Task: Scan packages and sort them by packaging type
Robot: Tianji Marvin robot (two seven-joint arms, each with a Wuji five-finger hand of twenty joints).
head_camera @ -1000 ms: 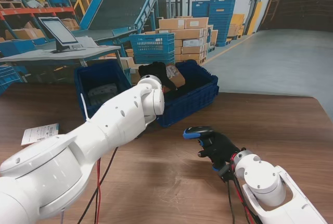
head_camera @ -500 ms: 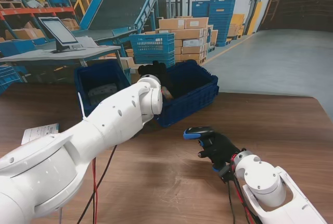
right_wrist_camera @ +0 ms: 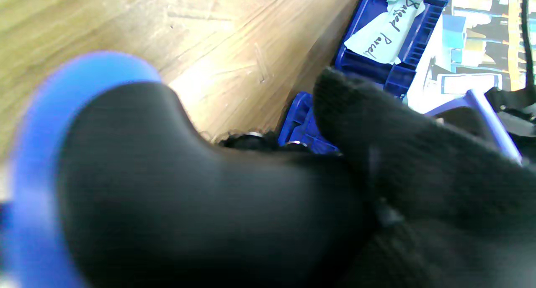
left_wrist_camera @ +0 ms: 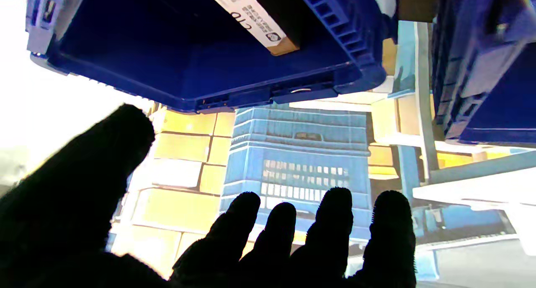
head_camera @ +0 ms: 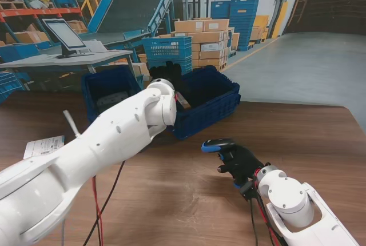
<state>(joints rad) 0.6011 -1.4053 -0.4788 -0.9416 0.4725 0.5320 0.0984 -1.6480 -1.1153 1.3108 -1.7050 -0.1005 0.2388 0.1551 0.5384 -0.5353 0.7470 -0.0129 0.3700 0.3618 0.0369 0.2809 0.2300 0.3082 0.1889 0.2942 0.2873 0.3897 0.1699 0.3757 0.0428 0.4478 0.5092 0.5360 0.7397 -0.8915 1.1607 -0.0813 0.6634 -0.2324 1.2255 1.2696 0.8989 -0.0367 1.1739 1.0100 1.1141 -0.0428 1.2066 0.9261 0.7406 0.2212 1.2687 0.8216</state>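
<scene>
My left hand (head_camera: 167, 72) in its black glove hovers over the right blue bin (head_camera: 210, 112), fingers (left_wrist_camera: 335, 221) spread and holding nothing. A brown cardboard box (head_camera: 182, 99) with a white printed label (left_wrist_camera: 250, 12) lies tilted inside that bin, close to the hand. Nearer to me on the wooden table, my right hand (head_camera: 241, 164) is shut on a black and blue scanner (head_camera: 218, 145), which fills the right wrist view (right_wrist_camera: 125, 175). A second blue bin (head_camera: 107, 88) stands to the left; something grey lies in it.
A handwritten paper tag reading "Bagged Parcel" (right_wrist_camera: 385, 28) sits on a bin wall. A white paper slip (head_camera: 43, 146) lies on the table at the left. Red and black cables (head_camera: 104, 200) run across the table near me. Stacked cartons and a blue crate (head_camera: 167, 51) stand beyond the table.
One second ago my left hand held the cardboard box above the right bin. The box now lies in the bin and the hand has opened. The right hand has not moved.
</scene>
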